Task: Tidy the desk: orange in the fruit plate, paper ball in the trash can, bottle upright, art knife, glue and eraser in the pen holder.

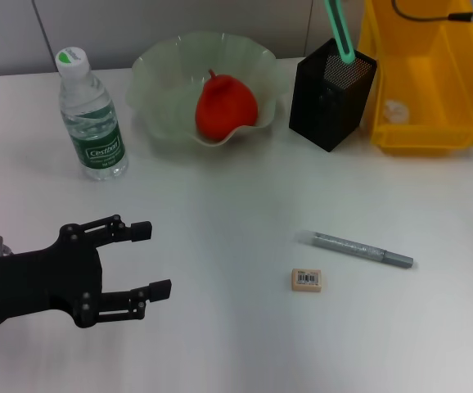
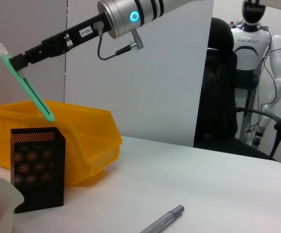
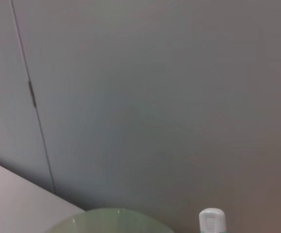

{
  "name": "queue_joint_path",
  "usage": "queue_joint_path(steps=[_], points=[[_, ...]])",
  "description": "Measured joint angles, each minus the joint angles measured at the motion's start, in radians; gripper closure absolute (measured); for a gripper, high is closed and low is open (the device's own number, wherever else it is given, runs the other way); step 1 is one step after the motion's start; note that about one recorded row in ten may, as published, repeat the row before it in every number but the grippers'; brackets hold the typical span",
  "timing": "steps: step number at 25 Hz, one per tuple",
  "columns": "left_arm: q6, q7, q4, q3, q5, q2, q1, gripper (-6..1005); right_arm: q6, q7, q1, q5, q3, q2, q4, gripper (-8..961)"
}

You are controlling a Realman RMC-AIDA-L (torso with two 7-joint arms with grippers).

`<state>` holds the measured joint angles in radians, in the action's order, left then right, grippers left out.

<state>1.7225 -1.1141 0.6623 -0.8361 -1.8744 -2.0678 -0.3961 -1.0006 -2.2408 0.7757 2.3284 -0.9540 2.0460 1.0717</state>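
While the left gripper hovers, fingers spread, one eraser, one glue stick and perhaps one knife show.

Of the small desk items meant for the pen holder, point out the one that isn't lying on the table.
The green art knife: the right gripper holds it tilted over the black mesh pen holder. The grey glue stick and the eraser lie flat on the table.
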Motion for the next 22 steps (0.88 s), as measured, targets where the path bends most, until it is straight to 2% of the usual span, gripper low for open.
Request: queue_joint_path(steps=[4,14,22], points=[[0.0,0.0,-0.002,0.0,0.005,0.0,0.0,172,0.062,0.069,-0.008,-0.032,-0.002,0.008,-0.06,799],[0.002,-0.012,-0.003,0.0,0.011,0.0,-0.006,172,0.149,0.237,-0.008,-0.158,0.0,0.01,-0.197,799],[-0.001,-0.011,-0.015,0.0,0.012,0.0,-0.013,172,0.185,0.272,-0.012,-0.169,-0.005,0.019,-0.235,759]])
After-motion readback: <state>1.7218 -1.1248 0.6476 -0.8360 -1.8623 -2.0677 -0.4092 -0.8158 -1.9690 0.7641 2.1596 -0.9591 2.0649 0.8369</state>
